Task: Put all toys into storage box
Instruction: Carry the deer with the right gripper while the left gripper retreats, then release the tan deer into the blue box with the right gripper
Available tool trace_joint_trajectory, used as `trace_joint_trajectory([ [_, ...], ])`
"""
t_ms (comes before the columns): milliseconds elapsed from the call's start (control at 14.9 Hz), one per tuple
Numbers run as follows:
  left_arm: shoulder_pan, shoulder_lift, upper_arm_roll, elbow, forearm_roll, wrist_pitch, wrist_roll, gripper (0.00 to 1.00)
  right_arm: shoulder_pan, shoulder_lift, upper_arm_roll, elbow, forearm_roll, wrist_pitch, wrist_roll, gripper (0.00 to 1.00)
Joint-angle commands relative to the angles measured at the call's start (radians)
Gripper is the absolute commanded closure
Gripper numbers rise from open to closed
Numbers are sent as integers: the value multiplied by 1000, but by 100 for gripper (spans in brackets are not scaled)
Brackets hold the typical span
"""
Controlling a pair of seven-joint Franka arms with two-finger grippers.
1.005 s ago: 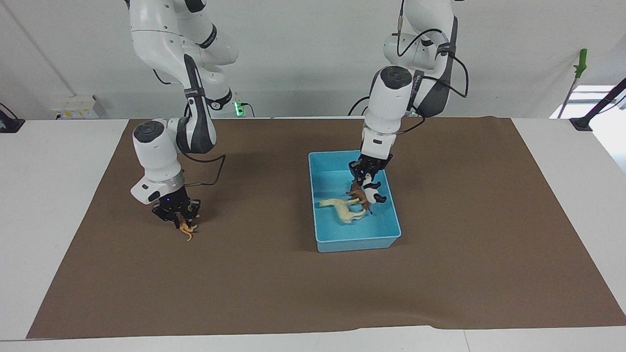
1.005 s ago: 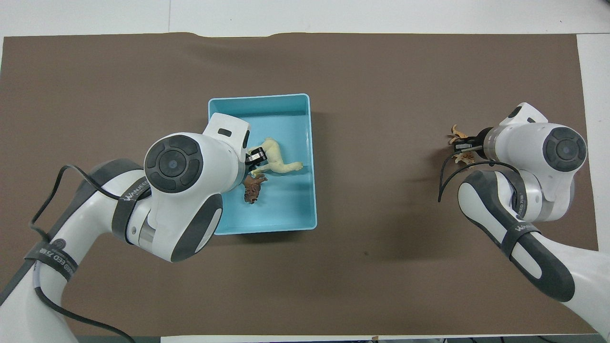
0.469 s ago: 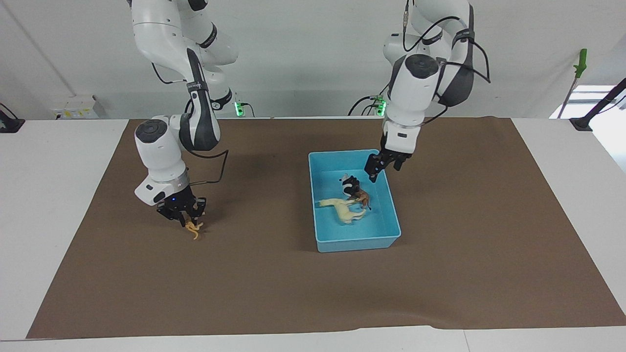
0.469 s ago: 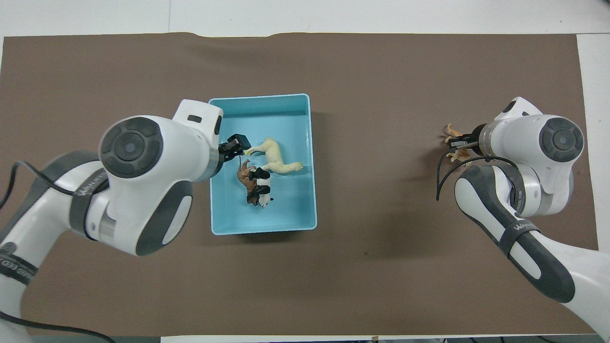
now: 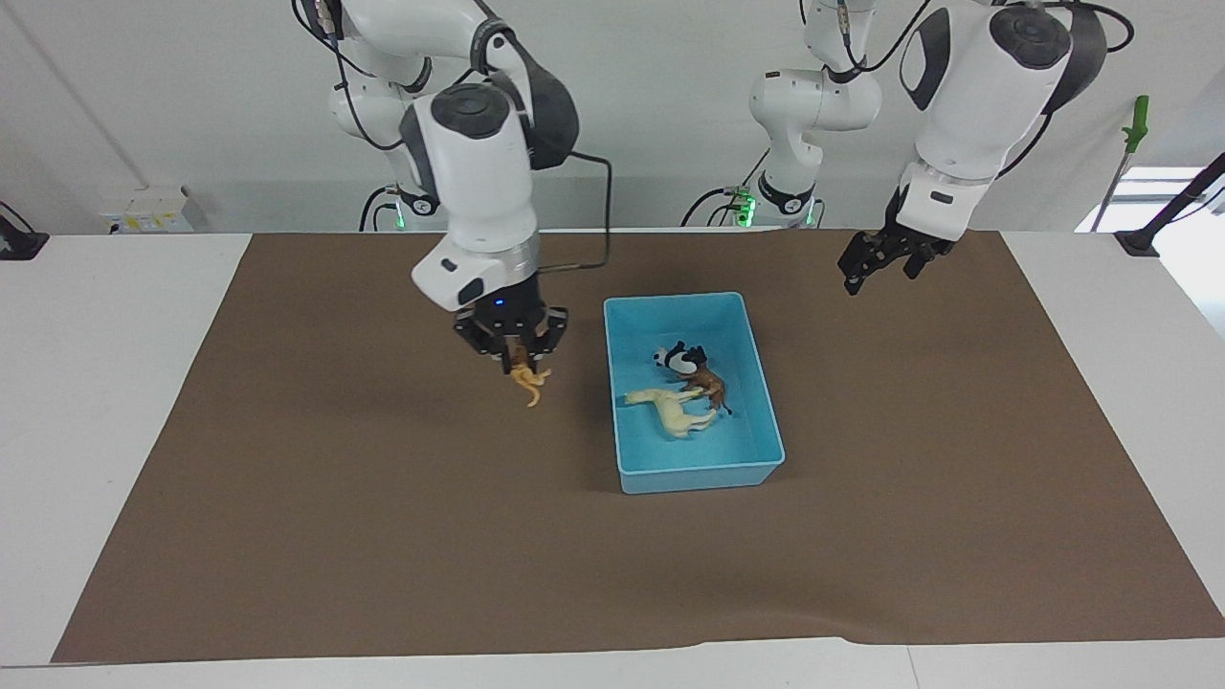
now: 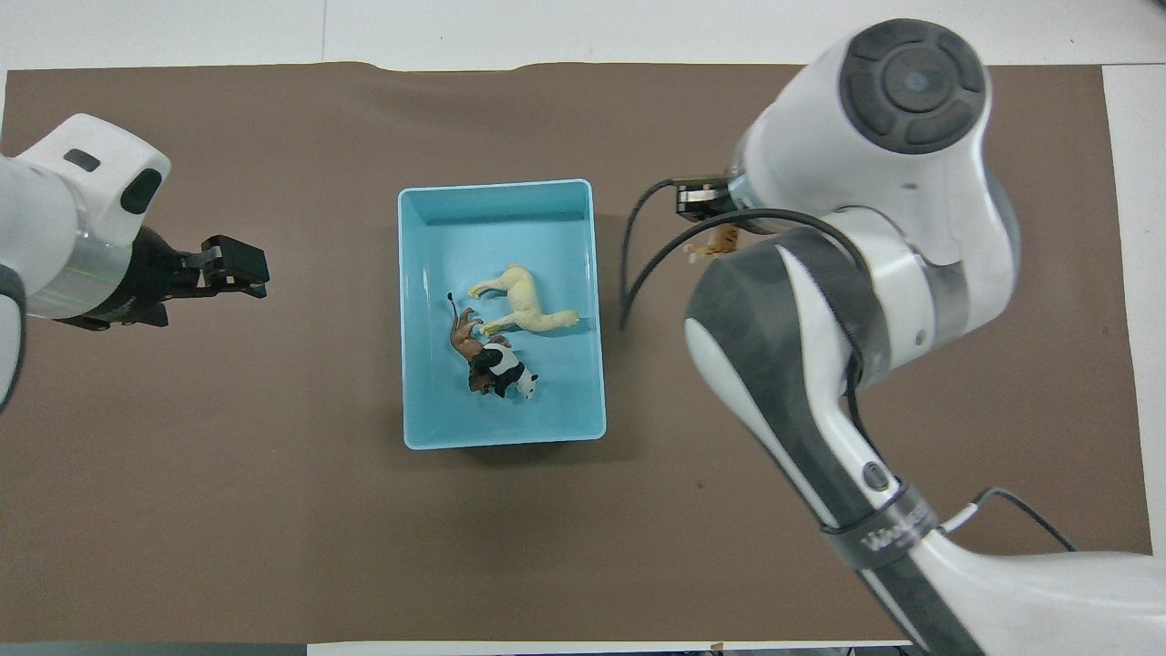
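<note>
The light blue storage box [image 5: 756, 356] holds cream horse [image 5: 670, 410], brown horned animal [image 5: 706, 385] and panda [image 5: 676, 358]. Beside it over bare mat, right gripper [image 5: 519, 364] clamps the orange tiger [image 5: 527, 384]; left gripper [image 5: 873, 265] hangs with fingers parted.

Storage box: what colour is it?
Light blue storage box; clearest in the overhead view.

Left hand [image 5: 879, 265] open, right hand [image 5: 511, 352] clamped
</note>
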Motion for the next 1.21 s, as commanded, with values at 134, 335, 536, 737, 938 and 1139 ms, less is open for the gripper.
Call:
trace_joint_trajectory([
  [134, 3, -26, -11, -9, -3, -73, 123, 0, 200, 277, -36, 279, -3, 8, 227, 100],
  [335, 51, -11, -6, 13, -19, -42, 153, 0, 288, 359, -52, 311, -62, 87, 297, 100],
  [536, 64, 0, -11, 24, -43, -68, 209, 0, 290, 350, -49, 191, -104, 207, 301, 100],
  [737, 65, 12, -11, 36, -45, -73, 210, 0, 291, 327, -50, 148, -101, 223, 311, 2],
  [938, 67, 11, -17, 41, -39, -87, 221, 0, 281, 325, -55, 189, -99, 128, 323, 0],
  [1139, 65, 15, -18, 41, -34, -71, 253, 0, 242, 289, -55, 216, -98, 56, 317, 0],
])
